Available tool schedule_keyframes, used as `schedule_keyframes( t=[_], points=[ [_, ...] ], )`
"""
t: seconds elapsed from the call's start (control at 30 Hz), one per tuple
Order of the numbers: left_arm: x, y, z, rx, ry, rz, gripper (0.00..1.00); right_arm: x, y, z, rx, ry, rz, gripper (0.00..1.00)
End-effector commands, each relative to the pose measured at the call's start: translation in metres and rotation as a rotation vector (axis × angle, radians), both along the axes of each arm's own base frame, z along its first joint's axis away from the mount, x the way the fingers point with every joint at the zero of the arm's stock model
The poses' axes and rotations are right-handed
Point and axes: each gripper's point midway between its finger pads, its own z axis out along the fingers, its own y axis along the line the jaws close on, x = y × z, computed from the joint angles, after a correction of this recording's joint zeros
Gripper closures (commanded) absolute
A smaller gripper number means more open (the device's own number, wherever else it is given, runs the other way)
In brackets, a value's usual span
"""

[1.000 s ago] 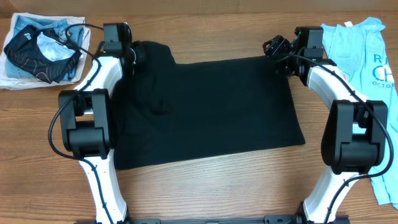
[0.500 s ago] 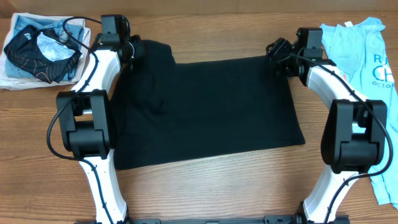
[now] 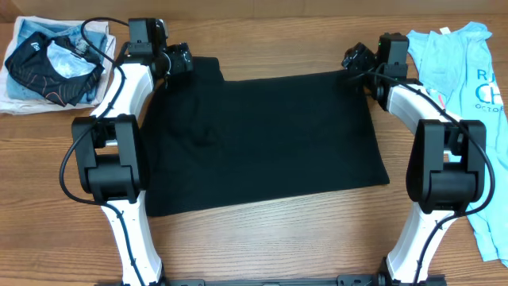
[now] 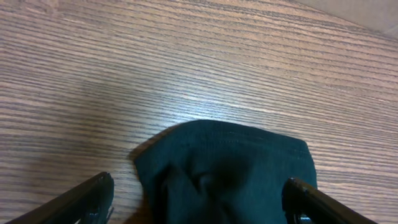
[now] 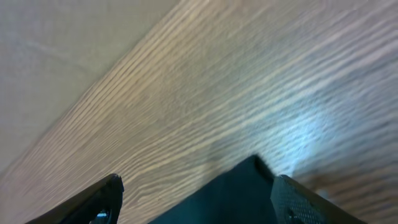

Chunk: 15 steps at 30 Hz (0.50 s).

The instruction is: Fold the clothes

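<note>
Black T-shirt (image 3: 262, 139) lies spread flat on the tabletop (image 3: 262, 238), between both arms. Left end effector (image 3: 178, 59) sits at the shirt's far-left corner, fingers wide, released, cloth lying loose between them. Right end effector (image 3: 355, 57) sits at the far-right corner, also spread and released. Light blue shirt (image 3: 468, 87) at right edge, dark garment pile (image 3: 51, 67) far left.

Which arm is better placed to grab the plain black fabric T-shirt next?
Left, likely: the open left gripper straddles a broad fold of the black T-shirt; the open right gripper frames only a corner tip.
</note>
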Motion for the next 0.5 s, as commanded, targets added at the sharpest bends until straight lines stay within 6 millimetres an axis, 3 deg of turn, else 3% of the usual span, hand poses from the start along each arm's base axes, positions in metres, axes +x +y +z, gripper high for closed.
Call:
schedule_keyframes(
  t=[0.0,0.13,0.27,0.47],
  points=[
    [0.008,0.007,0.005,0.045,-0.026,-0.02,0.11,0.007,-0.014,0.007,-0.137,-0.032,0.015,0.18],
    [0.008,0.007,-0.004,0.048,-0.015,-0.021,0.11,0.009,-0.019,0.006,-0.169,-0.034,-0.001,0.17],
    [0.01,0.007,-0.003,0.048,-0.028,-0.021,0.13,0.01,-0.019,-0.004,-0.178,-0.027,0.008,0.13],
    [0.013,0.007,-0.001,0.049,-0.042,-0.02,0.08,0.014,-0.018,-0.01,-0.174,-0.032,0.012,0.11]
  ],
)
